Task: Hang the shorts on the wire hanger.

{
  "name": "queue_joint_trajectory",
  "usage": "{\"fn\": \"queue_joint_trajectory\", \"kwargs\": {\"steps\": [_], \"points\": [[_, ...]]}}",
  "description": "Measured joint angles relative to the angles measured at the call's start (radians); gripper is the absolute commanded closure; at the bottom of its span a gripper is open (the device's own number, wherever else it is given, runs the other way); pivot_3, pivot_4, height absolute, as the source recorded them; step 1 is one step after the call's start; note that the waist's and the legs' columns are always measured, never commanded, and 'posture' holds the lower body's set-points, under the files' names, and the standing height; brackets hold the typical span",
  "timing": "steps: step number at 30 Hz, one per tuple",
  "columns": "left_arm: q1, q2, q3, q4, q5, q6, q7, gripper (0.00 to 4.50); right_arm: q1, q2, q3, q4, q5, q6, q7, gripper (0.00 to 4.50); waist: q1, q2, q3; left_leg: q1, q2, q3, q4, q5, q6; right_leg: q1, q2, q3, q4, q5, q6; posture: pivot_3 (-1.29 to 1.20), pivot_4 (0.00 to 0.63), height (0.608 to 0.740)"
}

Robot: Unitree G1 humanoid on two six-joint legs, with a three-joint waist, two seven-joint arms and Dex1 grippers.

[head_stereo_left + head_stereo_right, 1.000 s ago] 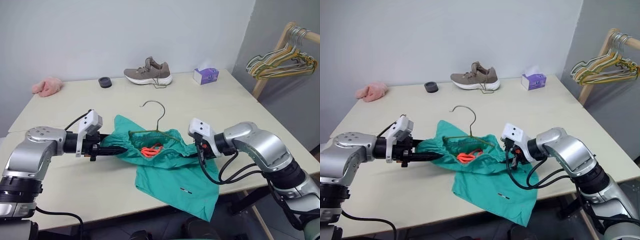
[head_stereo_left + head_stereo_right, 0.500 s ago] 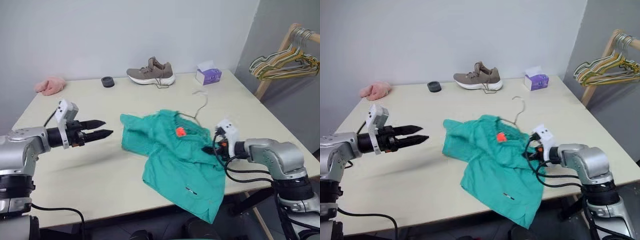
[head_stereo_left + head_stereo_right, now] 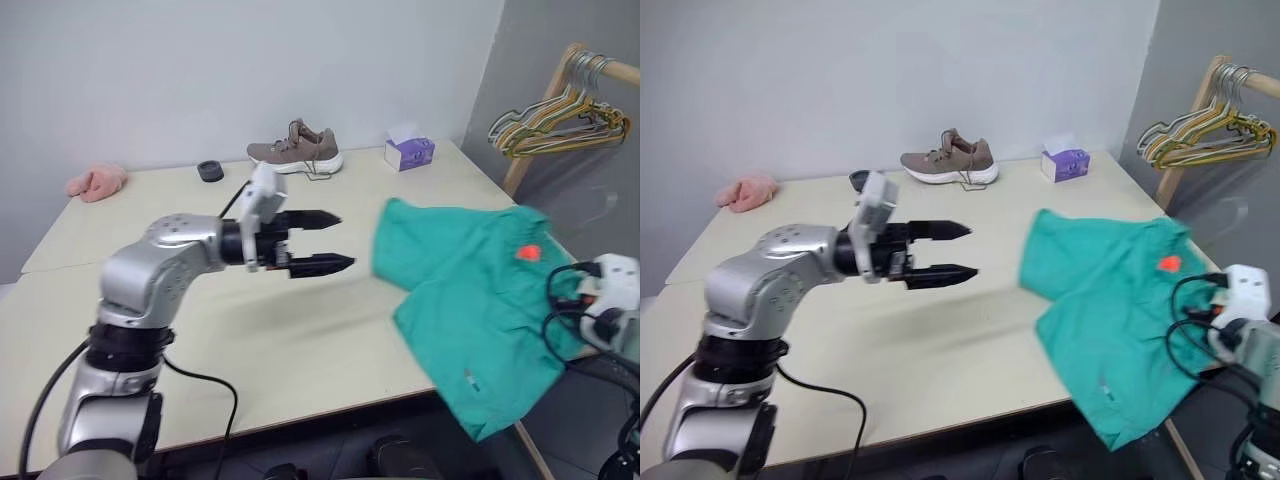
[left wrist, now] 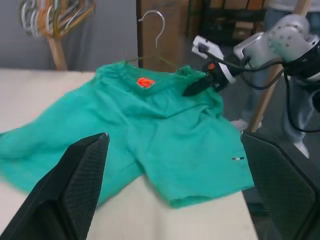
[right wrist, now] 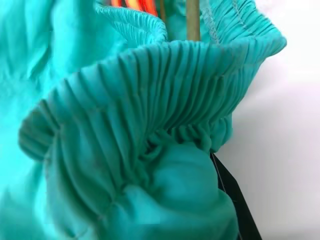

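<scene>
The teal-green shorts [image 3: 468, 290] lie at the table's right edge, one leg hanging over the front edge, orange drawstring [image 3: 528, 252] showing. My right gripper [image 4: 194, 89] is shut on the gathered waistband [image 5: 150, 100] at the far right. The wire hanger [image 4: 151, 26] runs through the waist, its hook rising above the waistband; the olive wire [image 5: 192, 20] shows inside the cloth. My left gripper [image 3: 345, 240] hovers open over the middle of the table, pointing right toward the shorts and apart from them, nothing between its fingers [image 4: 82, 180].
A brown shoe [image 3: 296, 146], a purple tissue box [image 3: 410, 152], a black round thing [image 3: 210, 169] and a pink plush [image 3: 95, 182] sit along the table's [image 3: 250, 330] far edge. A wooden rack with bunched pale hangers [image 3: 548, 115] stands beyond the right edge.
My right gripper dragged the shorts and hanger from the table's middle to its right edge. My left gripper let go of the waistband, opened wide and swung right.
</scene>
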Motion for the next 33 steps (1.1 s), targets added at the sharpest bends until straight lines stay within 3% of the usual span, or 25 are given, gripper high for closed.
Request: {"fn": "queue_joint_trajectory", "kwargs": {"steps": [7, 13, 24, 33], "points": [[-0.112, -0.159, -0.090, 0.030, 0.111, -0.042, 0.132, 0.05, -0.219, -0.125, -0.067, 0.235, -0.068, -0.112, -0.121, 4.50, -0.039, 0.000, 0.000, 0.001, 0.001, 0.004, -0.001, 0.000, 0.000, 0.000, 0.002, 0.005, 0.000, -0.001, 0.001, -0.33, 0.000, 0.740], [-0.183, -0.272, -0.109, 0.078, 0.120, -0.057, 0.163, 0.05, -0.384, -0.255, 0.008, 0.544, -0.102, -0.267, -0.130, 4.50, -0.058, 0.001, 0.000, 0.001, 0.001, 0.010, -0.002, -0.001, 0.001, 0.001, 0.002, 0.010, -0.001, -0.001, 0.002, -0.32, 0.000, 0.740], [-0.321, -0.337, -0.101, 0.195, 0.119, -0.105, 0.152, 0.05, -0.660, -0.400, 0.165, 1.177, -0.164, -0.563, -0.134, 4.50, -0.078, 0.001, 0.001, 0.004, 0.001, 0.022, -0.002, -0.001, 0.001, 0.002, 0.003, 0.012, -0.003, -0.002, 0.004, -0.30, 0.000, 0.740], [-0.392, -0.369, -0.101, 0.239, 0.110, -0.117, 0.109, 0.05, -0.718, -0.420, 0.224, 1.285, -0.167, -0.580, -0.100, 4.50, -0.079, 0.000, 0.002, 0.004, 0.001, 0.024, -0.002, -0.002, -0.001, 0.003, 0.003, 0.012, -0.003, -0.004, 0.006, -0.30, 0.000, 0.740]]}}
